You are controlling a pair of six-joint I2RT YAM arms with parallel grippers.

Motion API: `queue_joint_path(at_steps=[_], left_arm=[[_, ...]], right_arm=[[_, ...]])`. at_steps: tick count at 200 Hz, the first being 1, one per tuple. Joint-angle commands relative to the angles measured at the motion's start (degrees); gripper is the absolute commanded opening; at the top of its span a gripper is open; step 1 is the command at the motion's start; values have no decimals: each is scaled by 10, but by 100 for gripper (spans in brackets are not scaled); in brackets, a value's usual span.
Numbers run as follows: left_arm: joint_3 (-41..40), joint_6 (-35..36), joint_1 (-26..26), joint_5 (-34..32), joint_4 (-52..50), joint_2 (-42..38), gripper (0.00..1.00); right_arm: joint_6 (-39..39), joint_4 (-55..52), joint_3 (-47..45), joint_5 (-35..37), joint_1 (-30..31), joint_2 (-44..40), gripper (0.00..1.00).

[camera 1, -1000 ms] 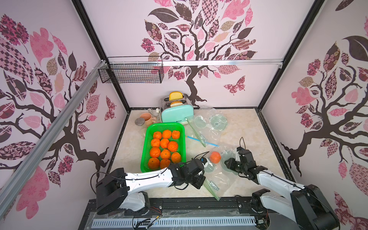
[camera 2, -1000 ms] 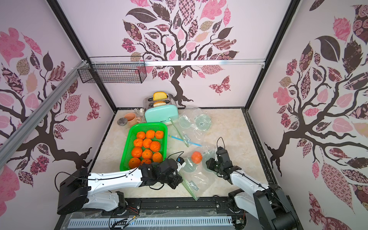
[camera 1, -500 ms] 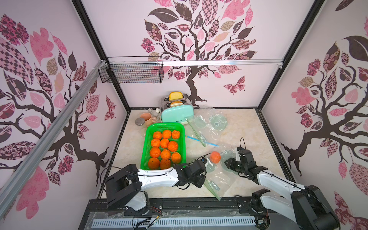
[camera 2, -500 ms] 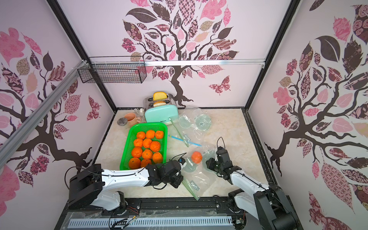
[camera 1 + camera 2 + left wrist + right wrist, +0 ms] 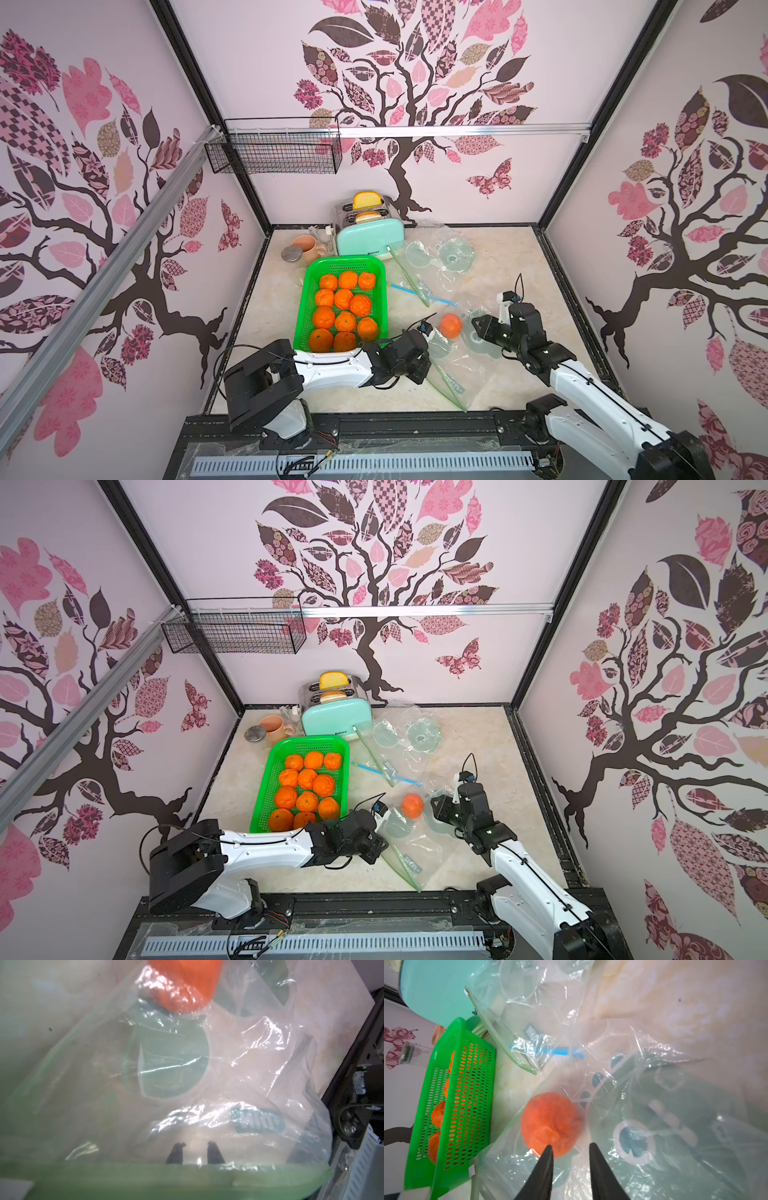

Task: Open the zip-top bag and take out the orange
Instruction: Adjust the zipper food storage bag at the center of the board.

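A clear zip-top bag (image 5: 457,370) (image 5: 415,845) lies flat near the table's front, and its green zip strip (image 5: 446,384) runs along its near left side. The orange (image 5: 451,325) (image 5: 412,805) sits inside at the far end. My left gripper (image 5: 419,365) (image 5: 195,1145) is at the zip edge. Its dark fingertips stand a little apart behind the film, and the green strip (image 5: 145,1180) hides their lower part. My right gripper (image 5: 478,326) (image 5: 571,1146) hovers open over the bag's far right part, just beside the orange (image 5: 550,1124).
A green basket (image 5: 307,316) with several oranges stands left of the bag. Behind it are a mint toaster (image 5: 370,241), a pink mug (image 5: 307,247) and a metal lid (image 5: 291,253). Another clear bag (image 5: 432,257) and a blue stick (image 5: 415,293) lie further back.
My left gripper's jaws have parted at the zip edge, and that arm's rear links have swung a little to the right. The right arm has risen, and the orange has barely moved.
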Motion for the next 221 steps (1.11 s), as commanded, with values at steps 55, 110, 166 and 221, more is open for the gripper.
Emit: queue_joint_path(at_steps=[55, 110, 166, 221], left_arm=[[-14, 5, 21, 15, 67, 12, 28], [-7, -10, 43, -6, 68, 23, 32], [29, 10, 68, -43, 24, 31, 37], [11, 7, 89, 28, 68, 37, 41]], right_arm=[[21, 42, 63, -51, 3, 117, 31], [21, 65, 95, -40, 3, 175, 29], [24, 87, 118, -61, 2, 247, 28], [24, 101, 89, -71, 3, 279, 28]])
